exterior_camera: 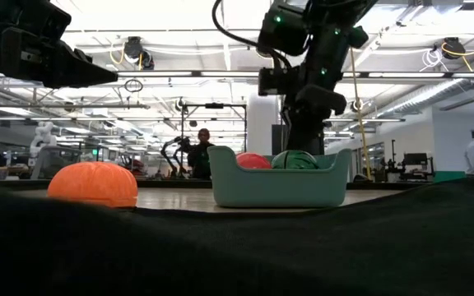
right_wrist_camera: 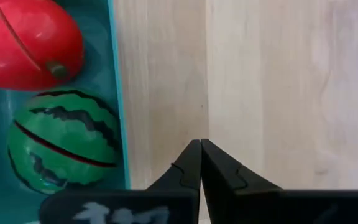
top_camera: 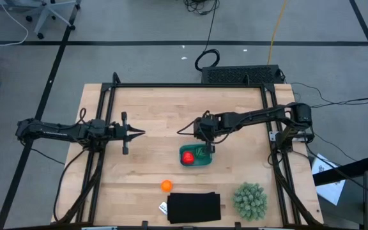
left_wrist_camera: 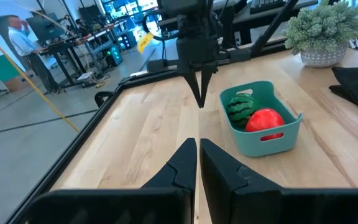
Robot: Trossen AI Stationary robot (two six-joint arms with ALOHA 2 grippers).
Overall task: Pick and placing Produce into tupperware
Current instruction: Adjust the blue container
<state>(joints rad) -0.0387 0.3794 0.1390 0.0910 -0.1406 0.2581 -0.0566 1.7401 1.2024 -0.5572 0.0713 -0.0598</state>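
Our teal tupperware (top_camera: 197, 160) at mid-table holds the red fruit (top_camera: 188, 156) and green melon (left_wrist_camera: 241, 106) — the orange one (top_camera: 166, 185) lies near the black mat (top_camera: 194, 207). Right gripper (right_wrist_camera: 200, 146), fingers together and empty, hangs beside the tub's wall; it should swing clear over the rim, part wide, then descend squarely on the orange. Left gripper (top_camera: 139, 133) waits pinched together.

A teal-blue tupperware (left_wrist_camera: 272, 140) is seen on a pale, light-brown wood-grain tabletop (top_camera: 152, 115). A glossy red fruit (right_wrist_camera: 30, 40) marked by a thin dark line and a green watermelon (right_wrist_camera: 61, 140) banded with wavy dark-green stripes are shown inside it. An orange fruit (top_camera: 166, 185), a black flat rectangle (top_camera: 193, 207) and a pale-green spiky plant ball (top_camera: 249, 199) are also shown. Both grippers are coloured dark.
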